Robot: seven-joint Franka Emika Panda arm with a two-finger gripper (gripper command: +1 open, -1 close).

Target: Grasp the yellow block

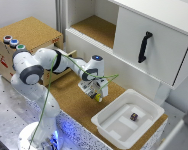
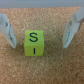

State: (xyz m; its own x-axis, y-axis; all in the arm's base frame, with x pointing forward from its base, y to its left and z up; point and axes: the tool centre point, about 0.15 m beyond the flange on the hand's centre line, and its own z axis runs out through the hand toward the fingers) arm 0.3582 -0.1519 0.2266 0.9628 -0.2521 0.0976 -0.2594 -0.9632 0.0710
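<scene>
The yellow block (image 2: 33, 43) is a small bright yellow cube with dark marks on its top face. It rests on the cork surface (image 2: 45, 70). In the wrist view it sits between my two fingers (image 2: 72, 31), with a gap on each side, so neither touches it. My gripper (image 2: 38, 46) is open above the block. In the exterior view the gripper (image 1: 96, 93) is low over the cork board, and the yellow block (image 1: 98, 98) shows just under its tips.
A white tray (image 1: 106, 120) stands to the exterior view's right of the gripper, holding a dark brown small cube (image 1: 133, 117). A white cabinet with a black handle (image 1: 144, 46) stands behind. A cork box (image 1: 29, 35) with coloured buttons is at the exterior view's left.
</scene>
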